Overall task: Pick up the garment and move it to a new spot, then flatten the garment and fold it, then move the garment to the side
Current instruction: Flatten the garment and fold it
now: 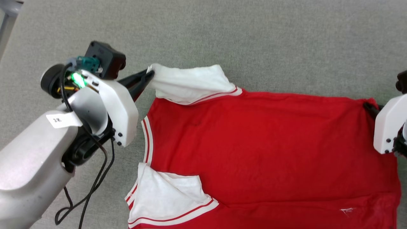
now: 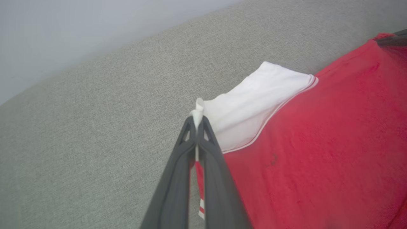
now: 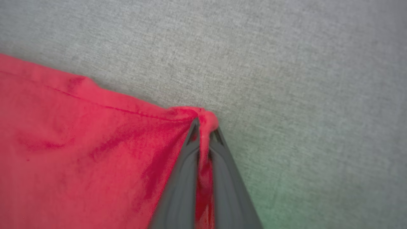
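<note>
The garment (image 1: 260,143), likely soft, light and limp, lies spread on the grey surface (image 1: 222,38) between the jaws, best taken at corners. Its long axis runs jaw to jaw: collar toward the left gripper (image 2: 197,122), clamped on a white sleeve tip; hem toward the right gripper (image 3: 205,127), clamped on a red corner.

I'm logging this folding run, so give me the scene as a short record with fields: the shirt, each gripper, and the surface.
shirt: red shirt with white sleeves, spread out, plain red side up
far sleeve: white far sleeve, held up by its tip
near sleeve: white near sleeve, folded in over the red body
left gripper: left gripper shut on the tip of the far sleeve
right gripper: right gripper shut on a red corner at the hem end
surface: grey fabric surface under the shirt
</note>
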You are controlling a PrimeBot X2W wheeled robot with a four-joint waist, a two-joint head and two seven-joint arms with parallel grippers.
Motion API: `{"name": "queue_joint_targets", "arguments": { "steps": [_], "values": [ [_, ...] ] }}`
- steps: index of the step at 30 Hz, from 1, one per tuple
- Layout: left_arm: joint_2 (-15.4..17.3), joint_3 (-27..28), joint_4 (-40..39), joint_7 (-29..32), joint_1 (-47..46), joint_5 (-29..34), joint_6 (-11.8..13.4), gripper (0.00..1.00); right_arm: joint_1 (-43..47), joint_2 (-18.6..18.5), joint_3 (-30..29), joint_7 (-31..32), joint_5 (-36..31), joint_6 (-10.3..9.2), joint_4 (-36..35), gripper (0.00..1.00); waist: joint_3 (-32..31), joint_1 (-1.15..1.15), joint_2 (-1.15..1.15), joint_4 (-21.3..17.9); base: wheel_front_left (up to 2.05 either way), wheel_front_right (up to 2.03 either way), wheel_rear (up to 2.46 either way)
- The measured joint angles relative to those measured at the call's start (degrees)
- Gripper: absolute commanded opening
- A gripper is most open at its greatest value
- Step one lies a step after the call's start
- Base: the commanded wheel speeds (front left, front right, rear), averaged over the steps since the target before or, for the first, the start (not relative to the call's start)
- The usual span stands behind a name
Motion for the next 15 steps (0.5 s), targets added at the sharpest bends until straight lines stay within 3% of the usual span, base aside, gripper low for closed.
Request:
{"name": "queue_joint_targets", "arguments": {
  "steps": [9, 15],
  "values": [
    [0.62, -0.07, 0.18, -2.54, 6.3, -1.52, 2.2, 0.0, 5.59, 2.66, -5.21, -9.18, 4.27, -0.01, 0.85, 0.0, -6.23, 0.0, 0.0, -0.62, 0.0, 0.0, 0.0],
    [1.71, -0.41, -1.53, -3.76, 11.16, -2.14, 4.23, 0.0, 10.83, 4.56, -7.27, -10.68, 7.06, -0.01, 0.88, 0.0, -10.99, 0.0, 0.0, -0.81, 0.0, 0.0, 0.0]
  ]
}}
